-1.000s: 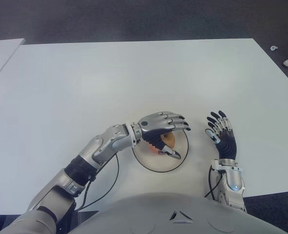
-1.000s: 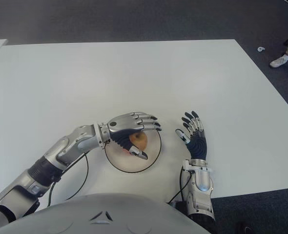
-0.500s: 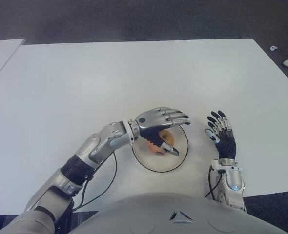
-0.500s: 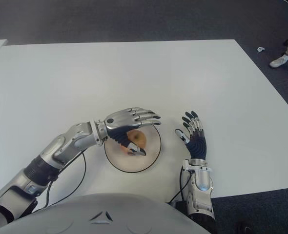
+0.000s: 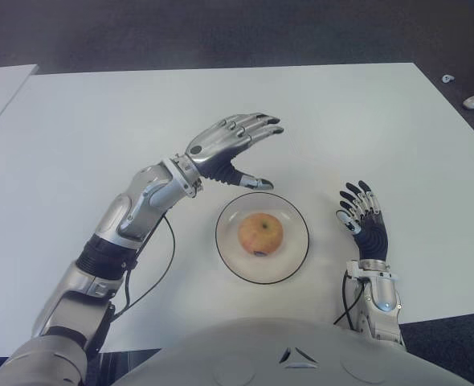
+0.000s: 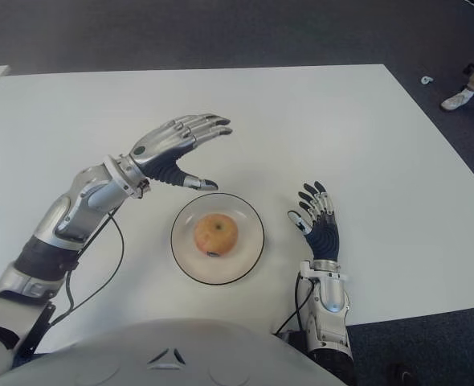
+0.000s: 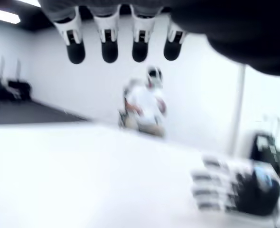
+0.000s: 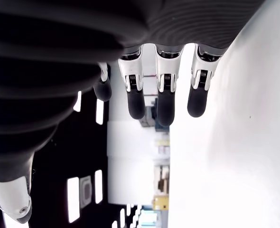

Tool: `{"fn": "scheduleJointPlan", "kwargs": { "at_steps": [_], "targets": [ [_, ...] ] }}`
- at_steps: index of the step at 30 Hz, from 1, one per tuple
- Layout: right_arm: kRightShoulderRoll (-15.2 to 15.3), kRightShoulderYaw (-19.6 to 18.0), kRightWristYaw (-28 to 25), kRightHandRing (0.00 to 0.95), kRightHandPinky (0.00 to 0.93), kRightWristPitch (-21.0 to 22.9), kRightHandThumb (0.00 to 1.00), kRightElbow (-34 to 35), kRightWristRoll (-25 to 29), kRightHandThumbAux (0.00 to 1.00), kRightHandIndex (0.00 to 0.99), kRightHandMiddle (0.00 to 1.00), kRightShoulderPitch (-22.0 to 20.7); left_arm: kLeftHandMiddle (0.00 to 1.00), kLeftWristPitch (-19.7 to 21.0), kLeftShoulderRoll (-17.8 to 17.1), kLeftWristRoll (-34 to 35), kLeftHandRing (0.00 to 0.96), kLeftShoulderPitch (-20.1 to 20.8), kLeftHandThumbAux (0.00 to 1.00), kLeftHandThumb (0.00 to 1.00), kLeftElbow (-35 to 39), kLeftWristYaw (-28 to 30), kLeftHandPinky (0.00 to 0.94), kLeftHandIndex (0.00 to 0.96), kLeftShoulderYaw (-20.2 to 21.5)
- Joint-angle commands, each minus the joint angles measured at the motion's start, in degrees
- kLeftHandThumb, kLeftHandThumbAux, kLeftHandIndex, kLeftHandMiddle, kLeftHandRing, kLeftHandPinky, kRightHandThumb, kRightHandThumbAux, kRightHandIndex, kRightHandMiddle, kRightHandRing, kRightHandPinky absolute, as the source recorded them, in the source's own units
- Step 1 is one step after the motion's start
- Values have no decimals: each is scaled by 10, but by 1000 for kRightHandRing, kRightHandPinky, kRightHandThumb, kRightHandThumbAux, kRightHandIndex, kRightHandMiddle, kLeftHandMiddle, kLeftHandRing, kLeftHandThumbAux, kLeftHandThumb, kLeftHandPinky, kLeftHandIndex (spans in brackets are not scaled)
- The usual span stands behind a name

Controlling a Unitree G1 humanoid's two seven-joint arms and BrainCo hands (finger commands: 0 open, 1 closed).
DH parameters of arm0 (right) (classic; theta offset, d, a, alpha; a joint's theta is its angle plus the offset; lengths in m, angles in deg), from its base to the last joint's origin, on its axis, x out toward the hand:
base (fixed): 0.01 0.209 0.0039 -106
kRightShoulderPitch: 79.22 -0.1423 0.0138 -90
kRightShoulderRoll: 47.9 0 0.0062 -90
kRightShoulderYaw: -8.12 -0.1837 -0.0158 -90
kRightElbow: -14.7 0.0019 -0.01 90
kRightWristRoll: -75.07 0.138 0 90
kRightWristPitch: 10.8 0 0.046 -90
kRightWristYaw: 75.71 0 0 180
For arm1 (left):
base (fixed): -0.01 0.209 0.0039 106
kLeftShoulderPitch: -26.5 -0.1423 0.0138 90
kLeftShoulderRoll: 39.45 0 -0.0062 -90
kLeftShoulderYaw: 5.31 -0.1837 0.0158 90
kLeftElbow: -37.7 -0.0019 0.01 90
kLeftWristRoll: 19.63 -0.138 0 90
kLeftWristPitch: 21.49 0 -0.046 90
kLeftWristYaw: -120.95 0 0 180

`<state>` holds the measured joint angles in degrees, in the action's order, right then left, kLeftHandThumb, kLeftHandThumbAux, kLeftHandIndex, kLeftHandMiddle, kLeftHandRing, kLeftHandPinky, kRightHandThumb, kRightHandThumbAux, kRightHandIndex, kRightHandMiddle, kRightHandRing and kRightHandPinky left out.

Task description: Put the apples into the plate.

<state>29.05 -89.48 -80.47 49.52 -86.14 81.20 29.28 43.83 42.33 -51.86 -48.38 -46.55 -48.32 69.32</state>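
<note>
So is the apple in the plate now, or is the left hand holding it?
In the plate. The apple sits alone inside the plate; the left hand hovers open beyond it.

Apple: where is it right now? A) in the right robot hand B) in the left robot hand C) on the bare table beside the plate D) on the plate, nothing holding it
D: the apple sits on the plate, while the left robot hand is open above the table beyond it and the right robot hand shows open to the plate's right.
</note>
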Motion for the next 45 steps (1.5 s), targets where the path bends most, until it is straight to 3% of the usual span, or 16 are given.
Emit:
{"fn": "scheduleJointPlan", "kwargs": {
  "at_steps": [1, 4, 7, 21, 27, 32, 38, 45],
  "targets": [
    [-20, 7, -2, 198, 210, 36, 331, -89, 1, 606, 81, 184, 24, 215, -50, 34, 71, 195, -37, 299, 243, -76, -70, 243, 178, 39],
    [-21, 8, -1, 201, 219, 21, 333, -99, -3, 606, 81, 187, 22, 260, -72, 52, 80, 242, -53, 351, 270, -108, -107, 295, 232, 49],
    [-21, 9, -1, 202, 216, 11, 339, -105, -6, 611, 83, 190, 20, 290, -69, 70, 93, 276, -77, 402, 284, -110, -122, 325, 263, 56],
    [-20, 11, -7, 195, 207, -13, 332, -131, -8, 599, 91, 192, 10, 324, 31, 115, 151, 310, -145, 515, 278, -44, -121, 318, 292, 100],
    [-21, 15, -1, 192, 202, -13, 335, -138, -21, 572, 95, 201, 9, 334, 119, 148, 195, 315, -193, 569, 277, 4, -118, 310, 297, 129],
    [-23, 18, 4, 192, 200, -12, 335, -137, -26, 566, 93, 205, 10, 342, 162, 178, 209, 322, -227, 586, 309, 30, -130, 319, 299, 138],
    [-26, 24, 11, 196, 196, -7, 338, -122, -32, 559, 93, 210, 12, 346, 195, 224, 198, 336, -285, 601, 343, 47, -164, 335, 299, 128],
    [-23, 25, 21, 198, 184, -3, 347, -109, -39, 551, 93, 215, 17, 344, 206, 238, 198, 337, -326, 583, 341, 39, -181, 328, 286, 140]
  ]
}}
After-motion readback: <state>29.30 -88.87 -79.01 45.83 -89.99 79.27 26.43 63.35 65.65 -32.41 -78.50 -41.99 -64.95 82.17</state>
